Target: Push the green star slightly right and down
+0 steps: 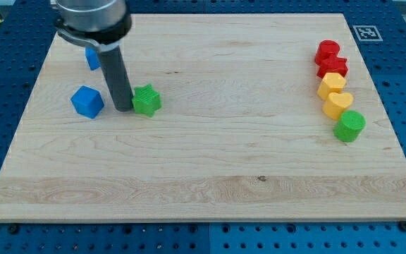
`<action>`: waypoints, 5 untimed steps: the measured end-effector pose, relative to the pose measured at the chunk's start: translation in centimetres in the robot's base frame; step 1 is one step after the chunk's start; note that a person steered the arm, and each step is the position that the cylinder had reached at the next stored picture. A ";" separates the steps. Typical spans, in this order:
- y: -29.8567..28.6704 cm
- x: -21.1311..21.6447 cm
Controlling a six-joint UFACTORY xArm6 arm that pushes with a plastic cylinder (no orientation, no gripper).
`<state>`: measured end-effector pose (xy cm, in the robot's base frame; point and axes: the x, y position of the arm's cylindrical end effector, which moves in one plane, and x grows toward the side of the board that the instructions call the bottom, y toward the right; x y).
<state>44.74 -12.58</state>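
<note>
The green star (pixel 146 100) lies in the left part of the wooden board (pixel 210 183), with my tip (pixel 123 109) touching its left side, between it and the blue cube (pixel 87 101); no pincer exists, only the rod. The push seems barely begun, and the rightward and downward shift remains to do

xArm6 end section, 1 unit.
Broad dark grey-black cylindrical housing with a glossy upper surface and a pale ring along its lower edge; from it descends 1 straight dark grey rod, matte and smooth, ending in my tip (pixel 123 109), blunt and flat.
</note>
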 end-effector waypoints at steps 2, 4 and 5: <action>2.7 2.3; -3.1 -0.5; -1.5 -3.3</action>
<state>41.40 -14.12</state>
